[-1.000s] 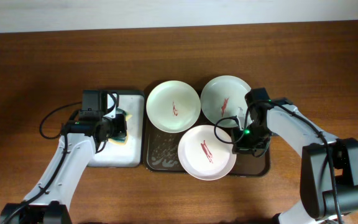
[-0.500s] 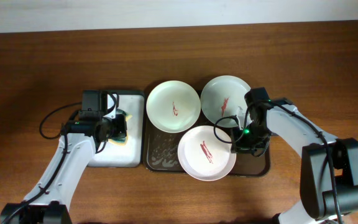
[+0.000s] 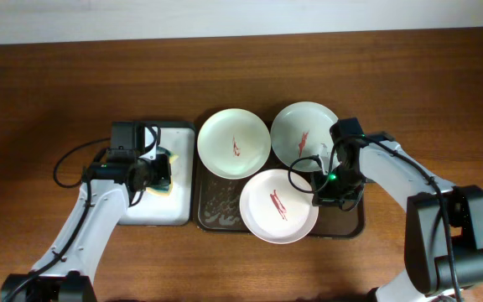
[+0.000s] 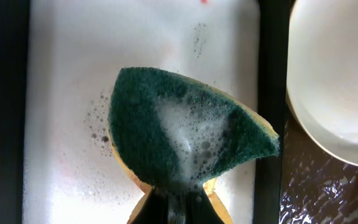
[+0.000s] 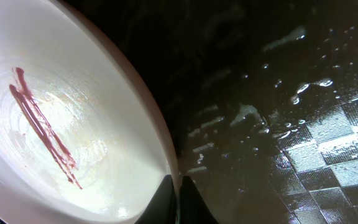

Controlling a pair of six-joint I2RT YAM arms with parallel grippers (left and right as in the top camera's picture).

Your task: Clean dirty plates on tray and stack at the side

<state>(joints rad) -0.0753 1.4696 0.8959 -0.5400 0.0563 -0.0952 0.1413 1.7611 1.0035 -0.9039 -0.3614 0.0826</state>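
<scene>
Tabletop (image 3: 57, 75) wood, brown, matt grain. Tray (image 5: 316, 155) dark, glossy, embossed checker texture — wet droplets. Plates (image 5: 92, 112) smooth, glazed sheen. Sponge (image 4: 179, 130) rough green scouring face, yellow foam beneath — soapy lather.

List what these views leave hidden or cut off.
- Right pincer: tips under its own wrist overhead, cut by the bottom edge in right wrist.
- Left pincer: cut by the bottom edge, left wrist.
- Sponge: mostly under the left arm overhead.
- Tray: base largely under plates overhead.
- Front plate: cut by the left and bottom edges, right wrist.
</scene>
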